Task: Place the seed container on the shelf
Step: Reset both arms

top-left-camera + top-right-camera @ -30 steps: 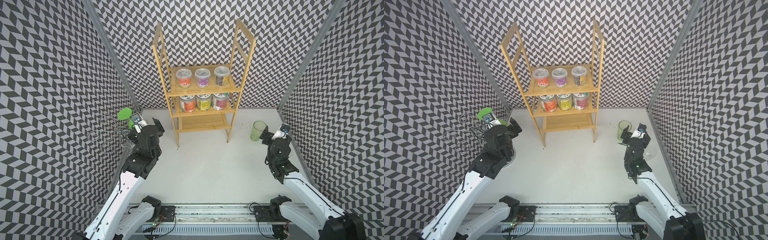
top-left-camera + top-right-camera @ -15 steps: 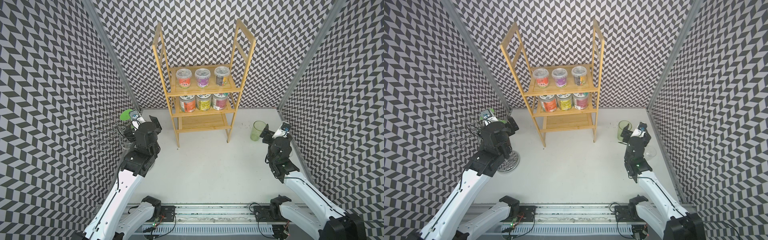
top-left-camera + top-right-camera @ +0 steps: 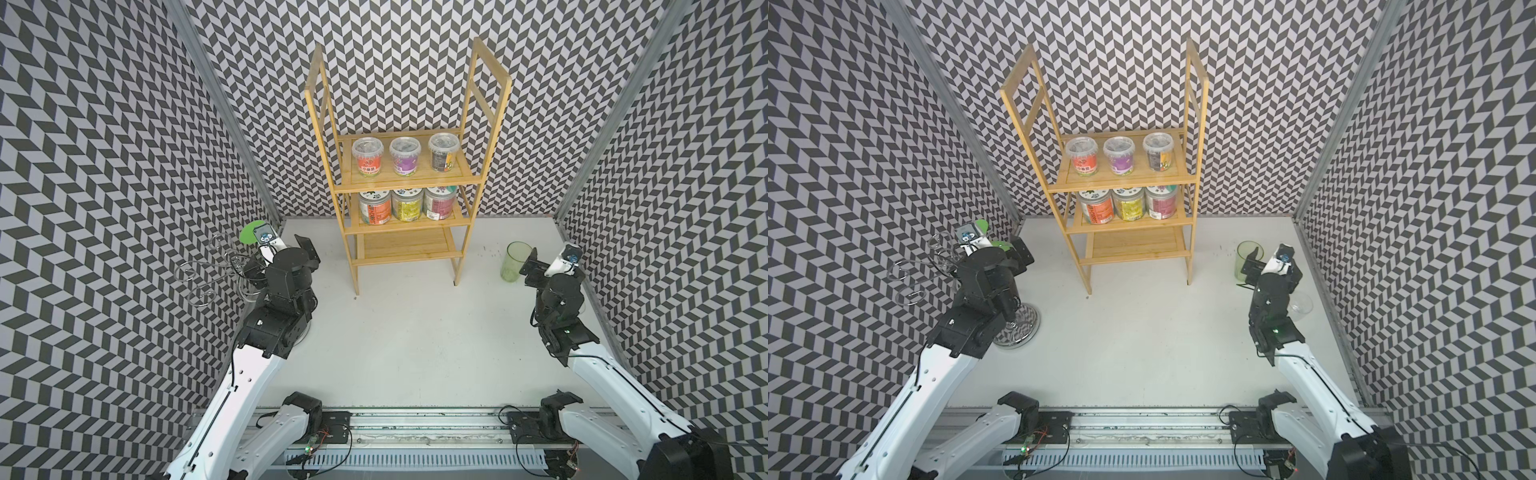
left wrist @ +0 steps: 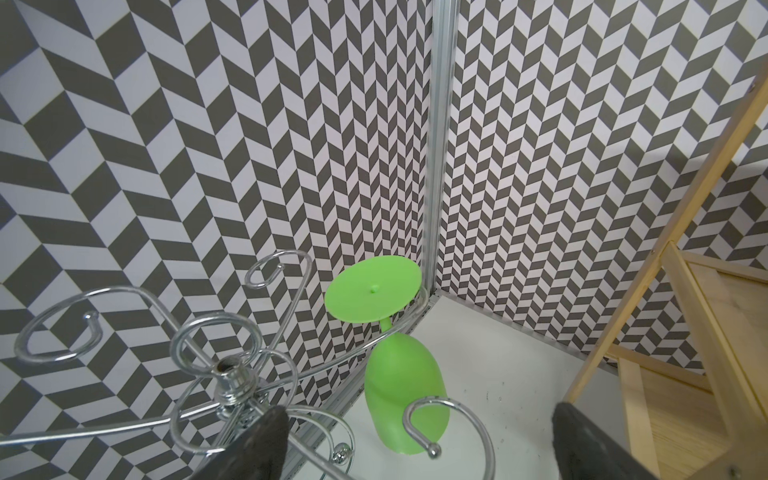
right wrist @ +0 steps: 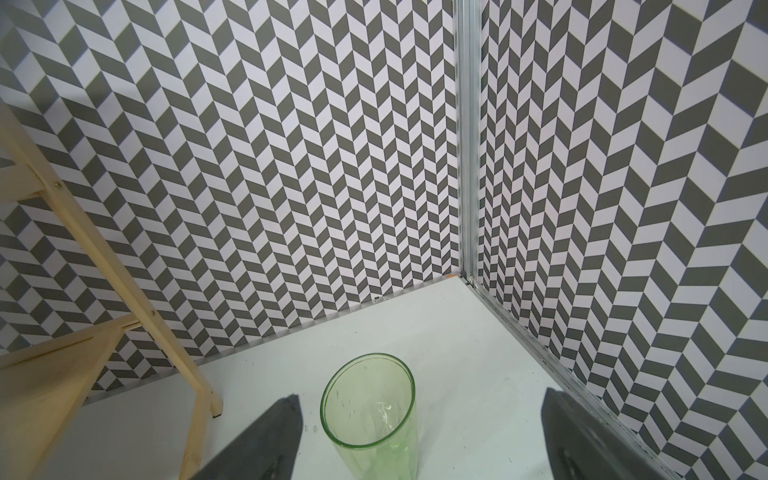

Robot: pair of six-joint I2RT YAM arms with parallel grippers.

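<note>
Seed containers (image 3: 404, 156) number six, and all are on the shelf (image 3: 405, 245), which stands at the middle of the worktop's (image 3: 415, 332) far edge. Three clear-lidded tubs sit in a row on the top board and three taller jars on the middle board; the bottom board is bare. None lies loose on the worktop, and which of the six the task means cannot be told. Judged from this, the placing looks done.

Each container looks like a light, stiff plastic pot with smooth, probably slippery walls and a wider lid rim. The safest hold would likely be across the body just under that rim, reached from the front, since neighbours stand close on either side.

The left gripper (image 4: 417, 415), near the far left corner, is spread wide and empty. It faces a chrome wire stand (image 4: 232, 374) on which a green goblet (image 4: 401, 374) hangs upside down. The right gripper (image 5: 419, 397), near the far right corner, is also wide and empty. A green tumbler (image 5: 370, 411) stands upright in line with its gap and touches neither finger.

Only the wrist views show those gaps plainly, and neither shows a container. Only a top view shows a clear glass (image 3: 1300, 305) beside the right arm near the right edge.
</note>
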